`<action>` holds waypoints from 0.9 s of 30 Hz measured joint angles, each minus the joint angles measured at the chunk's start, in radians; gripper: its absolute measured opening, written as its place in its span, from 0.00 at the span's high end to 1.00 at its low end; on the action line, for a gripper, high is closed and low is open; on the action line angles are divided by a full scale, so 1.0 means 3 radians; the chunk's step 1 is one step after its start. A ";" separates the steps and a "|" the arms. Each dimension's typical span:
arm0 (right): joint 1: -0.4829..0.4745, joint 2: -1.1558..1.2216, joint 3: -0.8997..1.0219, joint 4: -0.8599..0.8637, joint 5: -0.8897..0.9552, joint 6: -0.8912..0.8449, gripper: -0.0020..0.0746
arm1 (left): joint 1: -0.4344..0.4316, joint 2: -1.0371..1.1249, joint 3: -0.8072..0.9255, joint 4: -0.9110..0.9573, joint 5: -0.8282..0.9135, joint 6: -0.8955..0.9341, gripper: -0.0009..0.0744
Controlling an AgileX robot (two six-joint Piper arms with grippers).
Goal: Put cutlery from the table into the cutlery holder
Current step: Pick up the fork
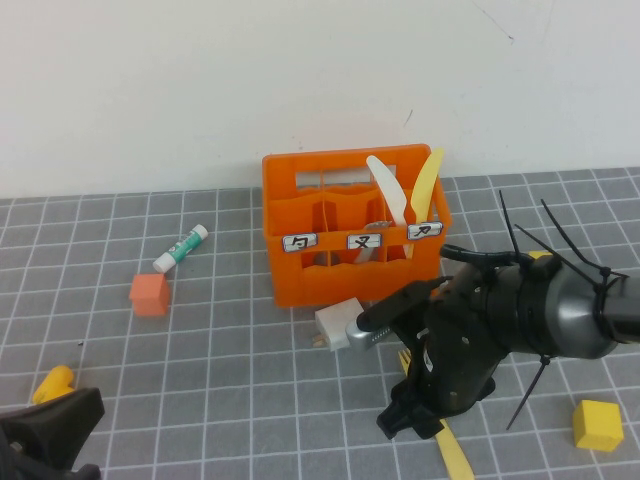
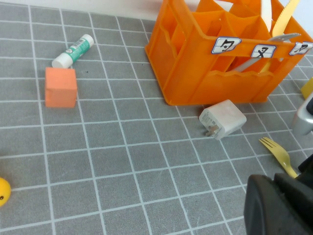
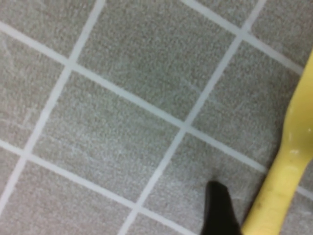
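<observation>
The orange cutlery holder stands at the middle back of the table. A grey fork leans in its middle compartment. A white knife and a yellow knife stand in its right compartment. The pale yellow fork lies on the tiles in front of the holder, partly under my right arm. It also shows in the left wrist view. My right gripper is low over the fork and open. One black fingertip is down beside the fork's handle. My left gripper is shut and empty at the near left.
A white plug adapter lies just in front of the holder. An orange cube and a glue stick lie at the left. A yellow piece is by the left gripper. A yellow cube is at the near right.
</observation>
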 joint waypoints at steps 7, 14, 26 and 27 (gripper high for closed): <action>-0.0006 0.0013 -0.0013 0.0304 -0.0012 -0.0278 0.44 | 0.0000 0.0000 0.0000 0.0000 0.0000 0.0000 0.99; -0.0006 0.0020 -0.0026 0.0399 0.0037 -0.0458 0.44 | 0.0000 0.0000 0.0000 0.0000 0.0000 0.0005 0.99; -0.0006 0.0020 -0.0026 0.0442 0.0063 -0.0752 0.81 | 0.0000 0.0000 0.0000 0.0000 0.0000 0.0013 0.99; -0.0006 0.0020 -0.0026 0.0447 0.0063 -0.0757 0.81 | 0.0000 0.0000 0.0000 0.0000 0.0000 0.0013 0.99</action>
